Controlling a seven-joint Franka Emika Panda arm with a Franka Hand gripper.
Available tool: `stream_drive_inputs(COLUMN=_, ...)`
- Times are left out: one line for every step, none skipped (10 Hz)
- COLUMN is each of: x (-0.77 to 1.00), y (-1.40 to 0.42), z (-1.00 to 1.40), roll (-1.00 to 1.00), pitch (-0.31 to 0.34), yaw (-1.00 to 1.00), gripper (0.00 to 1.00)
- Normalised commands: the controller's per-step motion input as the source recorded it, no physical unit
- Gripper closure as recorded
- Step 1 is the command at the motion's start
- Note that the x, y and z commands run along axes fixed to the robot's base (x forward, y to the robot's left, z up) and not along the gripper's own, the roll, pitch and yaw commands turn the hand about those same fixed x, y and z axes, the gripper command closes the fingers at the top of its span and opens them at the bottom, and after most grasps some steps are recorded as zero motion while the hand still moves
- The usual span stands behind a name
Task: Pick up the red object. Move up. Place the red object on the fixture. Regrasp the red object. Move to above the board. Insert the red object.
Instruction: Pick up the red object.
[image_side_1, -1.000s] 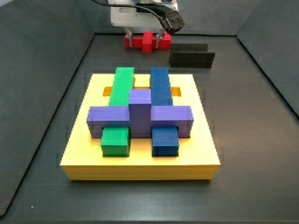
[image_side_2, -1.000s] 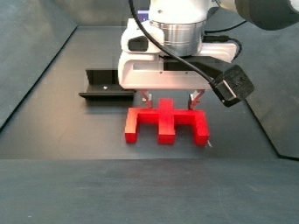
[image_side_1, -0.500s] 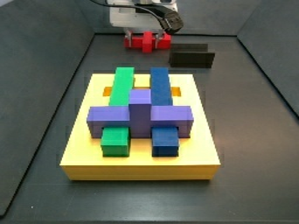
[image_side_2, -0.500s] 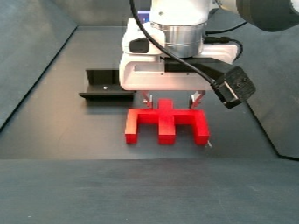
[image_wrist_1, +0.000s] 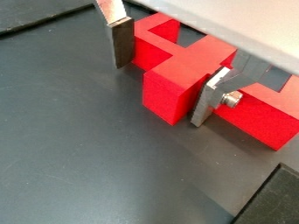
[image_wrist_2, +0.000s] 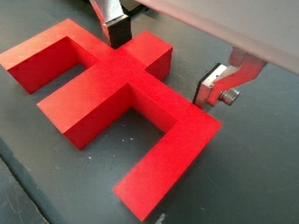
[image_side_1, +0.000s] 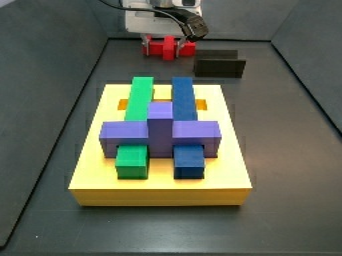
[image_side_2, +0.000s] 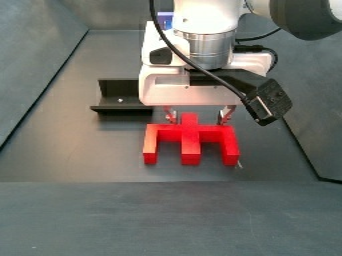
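Hovering low over the dark floor at the far end of the enclosure, the arm's white wrist sits directly above the red piece.

Gripper: the two-finger gripper (image_wrist_1: 166, 74) straddles the raised middle tab of the red piece — seen also in the other wrist picture (image_wrist_2: 166, 54) and from the side (image_side_2: 197, 112).

Fingers: flat silver plates (image_wrist_1: 118, 39); one stands at each flank of the middle tab, the far one (image_wrist_2: 218, 83) with a small gap to the red surface in a wrist view.

Jaw state: parted much wider than the tab, bracketing it; the pads are not pressing the plastic.

Red object: a small bright red plastic block with a notched outline (image_side_2: 191, 141), lying flat on the floor with its prongs toward the camera in a side view; in the other side picture it shows as a red spot (image_side_1: 168, 46) beneath the white wrist, well beyond the slab.

Fixture: a small black L-shaped bracket on a base plate (image_side_2: 118, 98), just beside the arm and apart from the red block; also visible as a dark box (image_side_1: 221, 64) next to the red piece.

Board: a large thick yellow square slab (image_side_1: 160, 184) near the camera, carrying a long green bar (image_side_1: 139, 95), a long blue bar (image_side_1: 182, 96) and a purple cross-shaped block (image_side_1: 160, 132) across them — well apart from the gripper.
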Motion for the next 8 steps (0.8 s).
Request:
stream_drive_inputs(x=0.0, y=0.0, z=0.0, roll=0.0, pitch=0.0, yaw=0.0, gripper=1.0)
stream_drive_inputs(x=0.0, y=0.0, z=0.0, roll=0.0, pitch=0.0, yaw=0.0, gripper=1.0)
stream_drive_inputs(x=0.0, y=0.0, z=0.0, roll=0.0, pitch=0.0, yaw=0.0, gripper=1.0)
stream_drive_inputs(x=0.0, y=0.0, z=0.0, roll=0.0, pitch=0.0, yaw=0.0, gripper=1.0)
stream_drive_inputs(x=0.0, y=0.0, z=0.0, roll=0.0, pitch=0.0, yaw=0.0, gripper=1.0)
stream_drive_inputs(x=0.0, y=0.0, z=0.0, roll=0.0, pitch=0.0, yaw=0.0, gripper=1.0)
stream_drive_inputs(x=0.0, y=0.0, z=0.0, roll=0.0, pitch=0.0, yaw=0.0, gripper=1.0)
stream_drive_inputs(x=0.0, y=0.0, z=0.0, roll=0.0, pitch=0.0, yaw=0.0, gripper=1.0)
